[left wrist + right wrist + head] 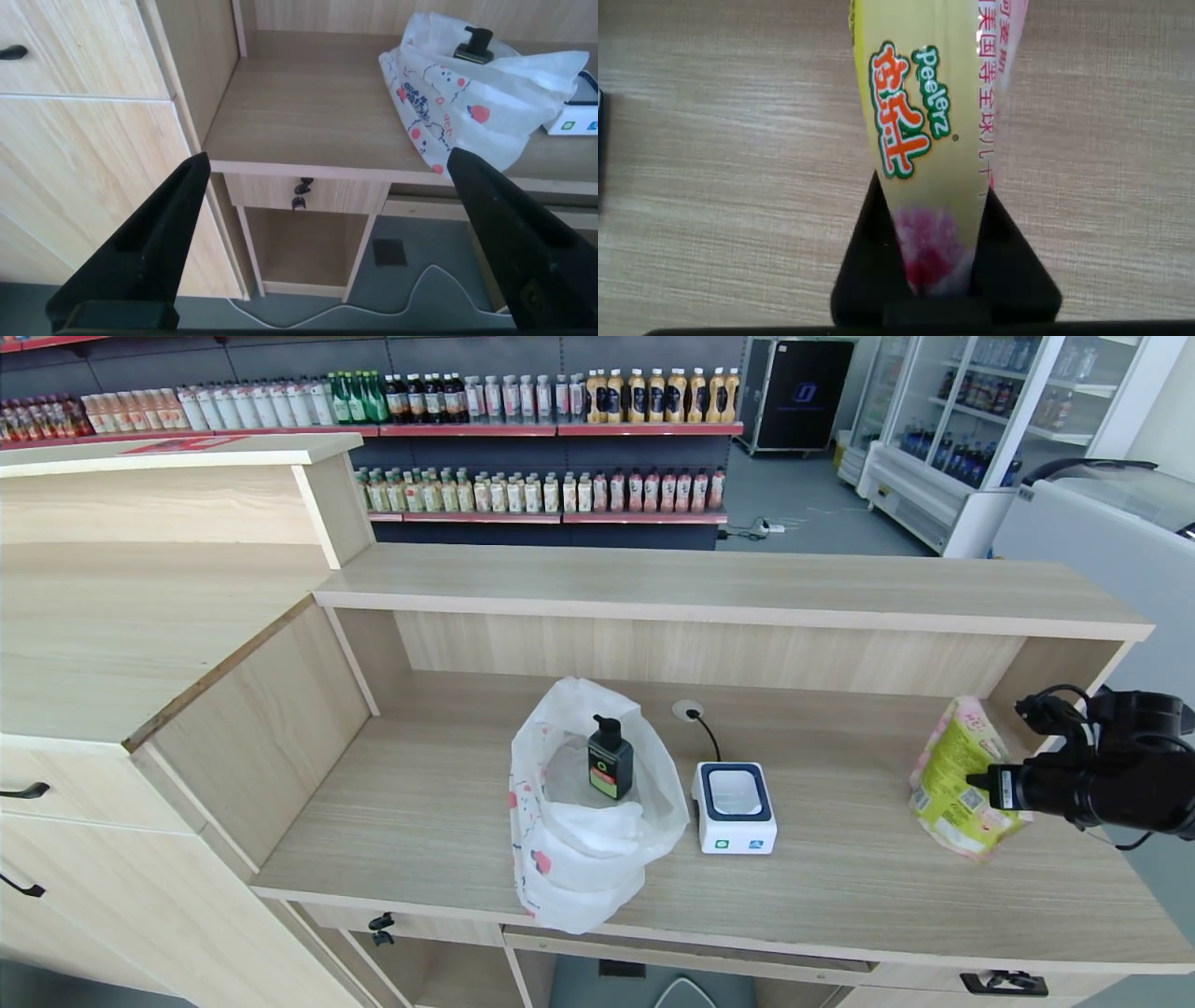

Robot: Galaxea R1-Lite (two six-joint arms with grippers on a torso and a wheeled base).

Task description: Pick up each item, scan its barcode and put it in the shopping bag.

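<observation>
Head view shows the scanner [735,805] by the shopping bag [579,840]. Right wrist view shows the right pincer [934,224] squeezing a packet [915,112]. The left pincer [329,159] gapes wide, empty.

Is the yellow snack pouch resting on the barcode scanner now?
No, the right end effector holds the yellow snack pouch well to the right of the barcode scanner, apart from it.

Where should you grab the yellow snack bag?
Probably by its thin side edge, coming from the robot's right. The yellow snack bag stands nearly upright and is flat, so a pinch fits across it. The right gripper is shut on it that way.
</observation>
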